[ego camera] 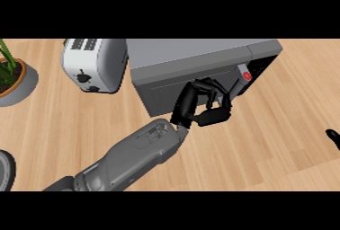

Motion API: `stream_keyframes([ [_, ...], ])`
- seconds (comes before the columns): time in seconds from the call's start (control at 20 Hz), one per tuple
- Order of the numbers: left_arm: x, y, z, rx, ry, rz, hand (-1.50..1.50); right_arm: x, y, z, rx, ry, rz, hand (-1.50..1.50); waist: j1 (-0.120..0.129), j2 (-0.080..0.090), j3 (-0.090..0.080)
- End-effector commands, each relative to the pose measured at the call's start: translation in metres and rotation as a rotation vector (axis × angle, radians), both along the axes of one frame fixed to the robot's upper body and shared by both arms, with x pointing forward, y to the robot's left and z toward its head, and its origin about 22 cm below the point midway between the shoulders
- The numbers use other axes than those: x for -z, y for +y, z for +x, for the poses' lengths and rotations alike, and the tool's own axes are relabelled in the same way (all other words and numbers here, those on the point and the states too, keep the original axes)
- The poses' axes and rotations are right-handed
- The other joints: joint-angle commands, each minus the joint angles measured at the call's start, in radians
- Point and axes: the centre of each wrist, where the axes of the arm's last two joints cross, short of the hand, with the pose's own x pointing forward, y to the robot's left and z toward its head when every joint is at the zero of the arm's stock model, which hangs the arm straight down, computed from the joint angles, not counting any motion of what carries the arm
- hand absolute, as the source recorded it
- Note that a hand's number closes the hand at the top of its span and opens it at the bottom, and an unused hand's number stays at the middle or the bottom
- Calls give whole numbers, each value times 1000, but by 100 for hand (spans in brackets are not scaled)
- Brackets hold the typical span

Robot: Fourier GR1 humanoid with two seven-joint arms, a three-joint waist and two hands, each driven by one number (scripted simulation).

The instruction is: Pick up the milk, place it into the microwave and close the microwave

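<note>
The grey microwave (192, 56) stands at the back centre of the wooden counter, with its door (182, 90) lying flat against the front. A red spot (247, 75) shows on the end of its door handle, beside the control strip at the right. My left hand (203, 107) reaches up from the lower left, and its fingers (214, 86) rest against the door's right side near the strip. It holds nothing. No milk shows anywhere; the microwave's inside is hidden. Only a straight black finger of my right hand (331, 136) shows, at the right edge.
A white toaster (96, 63) stands just left of the microwave. A grey pot with a green plant (15, 81) is at the far left. A dark round rim (4, 170) pokes in at the lower left edge.
</note>
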Motion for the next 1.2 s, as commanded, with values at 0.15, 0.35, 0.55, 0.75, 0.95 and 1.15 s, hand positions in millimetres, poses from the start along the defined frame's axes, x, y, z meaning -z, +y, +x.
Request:
stream_keyframes([
  [0.15, -5, 12, 28, -155, -18, -15, 150, -8, 0, 2, -53, -9, -5, -150, -7, 21, -1],
  [0.35, -3, 12, 27, -160, -32, -18, 150, -11, 5, 2, -95, -23, 6, -150, -15, 22, -1],
  [0.55, -2, 13, 28, -177, -44, -20, 150, -12, 6, 1, -118, -17, 12, -150, -20, 23, 1],
  [0.75, -2, 13, 28, -176, -48, -41, 150, -18, 7, 3, -143, -36, 11, -150, -16, 30, -1],
  [0.95, -4, 12, 29, -181, -61, -47, 150, -22, 5, 3, -157, -28, -8, -150, -23, 32, 0],
  [1.15, 4, 15, 27, -199, -65, -41, 150, -27, 8, 1, -162, -44, -6, -150, -31, 30, -2],
])
